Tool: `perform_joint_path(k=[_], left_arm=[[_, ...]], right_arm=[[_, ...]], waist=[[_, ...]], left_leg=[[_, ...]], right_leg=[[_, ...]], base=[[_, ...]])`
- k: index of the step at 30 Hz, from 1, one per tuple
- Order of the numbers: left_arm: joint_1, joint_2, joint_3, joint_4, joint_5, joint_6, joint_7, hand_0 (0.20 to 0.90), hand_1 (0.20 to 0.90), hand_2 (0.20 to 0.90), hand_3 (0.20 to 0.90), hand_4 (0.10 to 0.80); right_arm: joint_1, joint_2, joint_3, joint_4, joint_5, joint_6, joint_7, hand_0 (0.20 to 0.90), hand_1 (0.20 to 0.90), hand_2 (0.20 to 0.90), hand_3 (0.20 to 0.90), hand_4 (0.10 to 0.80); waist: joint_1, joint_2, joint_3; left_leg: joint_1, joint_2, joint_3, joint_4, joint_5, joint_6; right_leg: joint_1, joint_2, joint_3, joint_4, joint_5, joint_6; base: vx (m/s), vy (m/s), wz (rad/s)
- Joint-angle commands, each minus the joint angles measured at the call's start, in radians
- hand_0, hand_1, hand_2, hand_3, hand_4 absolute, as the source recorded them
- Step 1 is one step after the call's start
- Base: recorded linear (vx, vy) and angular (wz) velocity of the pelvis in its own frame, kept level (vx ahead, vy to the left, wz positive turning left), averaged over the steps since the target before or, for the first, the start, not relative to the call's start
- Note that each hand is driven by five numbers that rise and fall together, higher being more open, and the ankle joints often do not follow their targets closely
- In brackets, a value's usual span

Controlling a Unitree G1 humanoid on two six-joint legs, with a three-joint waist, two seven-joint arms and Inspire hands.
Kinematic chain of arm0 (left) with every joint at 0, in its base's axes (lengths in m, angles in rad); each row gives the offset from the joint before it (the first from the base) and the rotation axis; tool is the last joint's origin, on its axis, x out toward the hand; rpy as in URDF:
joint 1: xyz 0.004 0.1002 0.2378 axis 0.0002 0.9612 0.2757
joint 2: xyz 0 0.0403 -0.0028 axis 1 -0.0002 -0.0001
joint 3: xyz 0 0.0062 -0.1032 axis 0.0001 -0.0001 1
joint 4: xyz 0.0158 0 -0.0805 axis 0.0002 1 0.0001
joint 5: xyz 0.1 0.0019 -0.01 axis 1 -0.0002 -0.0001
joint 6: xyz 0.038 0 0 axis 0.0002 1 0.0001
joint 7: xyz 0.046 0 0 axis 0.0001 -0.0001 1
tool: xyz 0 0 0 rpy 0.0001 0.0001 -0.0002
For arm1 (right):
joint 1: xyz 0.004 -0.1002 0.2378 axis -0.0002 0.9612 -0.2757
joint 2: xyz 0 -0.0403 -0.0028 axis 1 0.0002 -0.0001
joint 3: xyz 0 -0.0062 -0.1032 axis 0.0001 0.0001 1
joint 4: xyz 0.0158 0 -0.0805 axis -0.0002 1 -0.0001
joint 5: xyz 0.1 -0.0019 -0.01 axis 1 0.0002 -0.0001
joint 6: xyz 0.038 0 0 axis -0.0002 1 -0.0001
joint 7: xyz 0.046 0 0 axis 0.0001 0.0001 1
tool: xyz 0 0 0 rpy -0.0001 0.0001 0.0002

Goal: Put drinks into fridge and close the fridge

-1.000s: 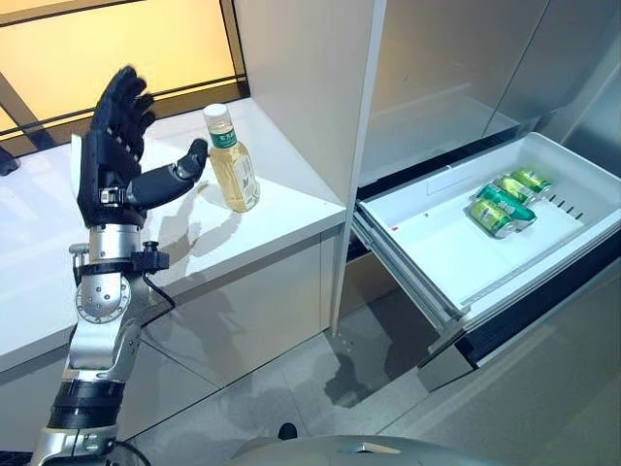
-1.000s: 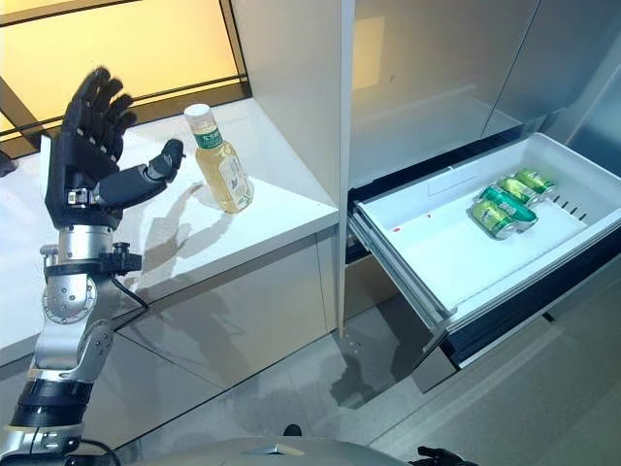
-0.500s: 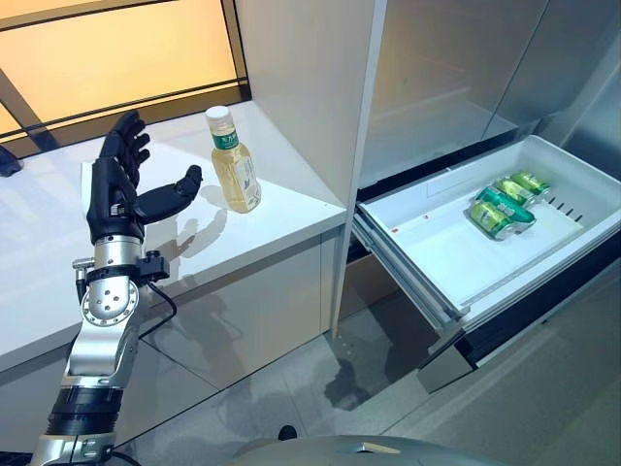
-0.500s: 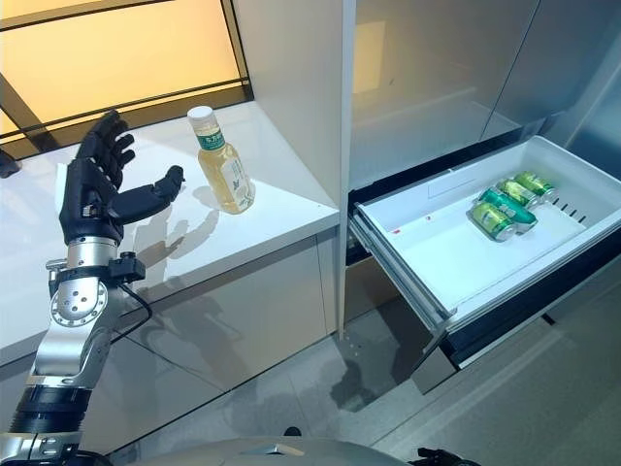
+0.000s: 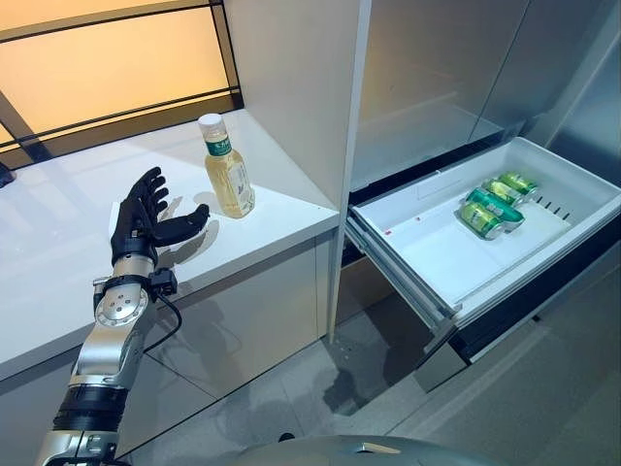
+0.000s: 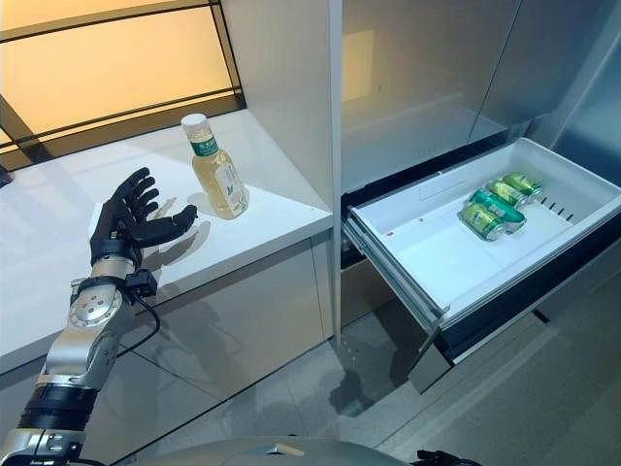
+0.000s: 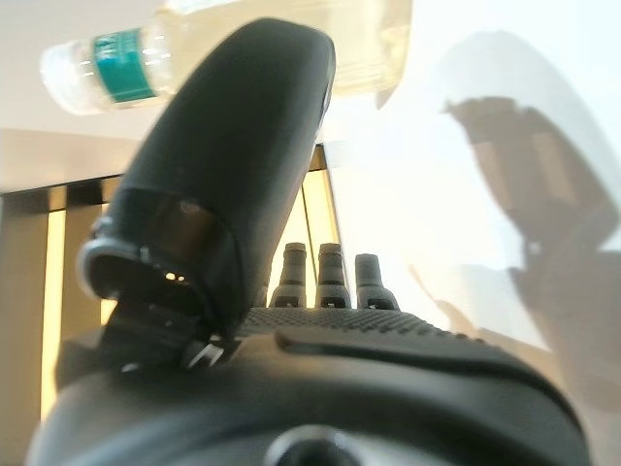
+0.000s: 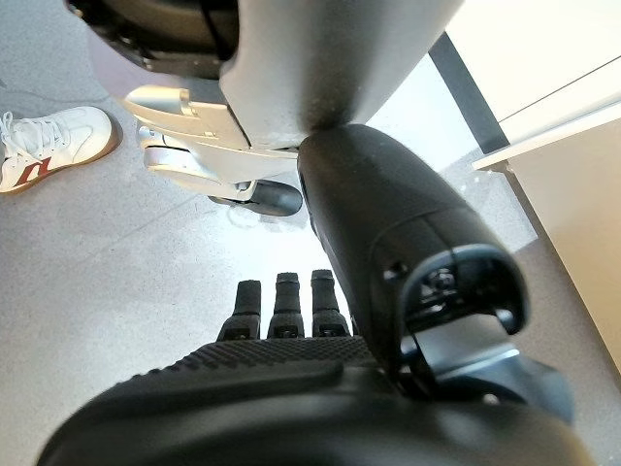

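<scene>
A bottle of pale yellow drink (image 5: 226,166) with a white cap and green label stands upright on the white counter (image 5: 58,252), close to the cabinet wall. My left hand (image 5: 144,216) is open, fingers spread, just above the counter to the left of the bottle, apart from it. The bottle shows past the thumb in the left wrist view (image 7: 243,44). The white fridge drawer (image 5: 427,254) stands pulled out at the right, with green cans (image 5: 493,201) lying at its far right end. My right hand (image 8: 291,320) hangs over the floor with fingers straight, holding nothing.
A tall white cabinet panel (image 5: 301,87) rises between the counter and the fridge. The fridge's grey upper doors (image 5: 456,68) are closed. Grey tiled floor (image 5: 320,388) lies below the drawer. A person's white shoe (image 8: 49,146) stands on the floor.
My left hand has dropped from raised above the counter to just over its surface and sits lower and nearer the counter edge. The bottle and drawer have not moved.
</scene>
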Motion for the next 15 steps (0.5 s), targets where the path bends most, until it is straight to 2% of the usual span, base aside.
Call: perform_joint_path(k=[1,6,15], left_arm=[[-0.217,0.044,0.033,0.018,0.0,-0.078,0.03,0.9,0.9,0.9,0.9,0.8],[-0.258,0.047,0.026,0.072,-0.069,-0.09,0.031,0.9,0.9,0.9,0.9,0.8],[-0.329,0.048,0.002,0.139,-0.046,-0.082,0.048,0.9,0.9,0.9,0.9,0.8]], right_arm=[[-0.031,0.01,0.028,0.004,-0.02,0.007,0.032,0.9,0.9,0.9,0.9,0.8],[-0.032,0.007,0.037,0.009,-0.025,0.006,0.035,0.9,0.9,0.9,0.9,0.8],[-0.036,0.005,0.05,0.019,-0.031,0.006,0.038,0.9,0.9,0.9,0.9,0.8]], waist=[[-0.006,0.008,-0.02],[-0.018,0.009,-0.024],[-0.033,0.011,-0.031]], left_leg=[[0.031,-0.028,-0.008,0.004,-0.116,0.029],[0.034,-0.027,0.001,0.003,-0.118,0.028],[0.04,-0.026,0.009,0.003,-0.121,0.027]], right_leg=[[-0.062,-0.013,0.027,0.029,0.038,0.064],[-0.063,-0.012,0.032,0.029,0.039,0.065],[-0.061,-0.01,0.042,0.03,0.037,0.065]], base=[[0.016,0.005,-0.03],[0.012,0.005,-0.03],[0.009,0.0,-0.03]])
